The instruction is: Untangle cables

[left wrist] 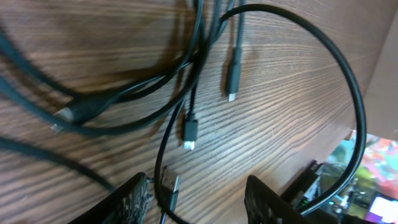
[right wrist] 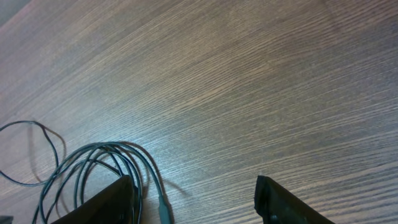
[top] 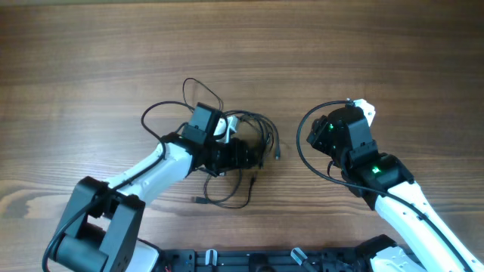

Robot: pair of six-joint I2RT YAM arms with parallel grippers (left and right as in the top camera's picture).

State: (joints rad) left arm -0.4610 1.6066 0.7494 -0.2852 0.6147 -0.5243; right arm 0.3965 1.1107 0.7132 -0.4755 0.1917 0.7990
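A: Cables (top: 265, 130), location?
B: Bunched in one loose tangle on the table (top: 113, 45), left of centre. Thin loops trailing off toward the far and near edges.
A: Nearer hand?
B: Left gripper (left wrist: 199, 202). Directly over the tangle, fingers apart, clamped on nothing. Flat metal plug (left wrist: 171, 186) just between the fingertips, long axis roughly in line with the fingers.
A: Right gripper (right wrist: 193, 186)?
B: Apart from the tangle, off to its right. Fingers spread, empty. Bundle only at the lower left of its wrist view.
A: Count?
B: Plug ends: three clear in the left wrist view, perhaps a fourth. Cords: several strands, exact number impossible to tell. Grippers: two.
A: Likely first pick?
B: Probably that plug, by the left.
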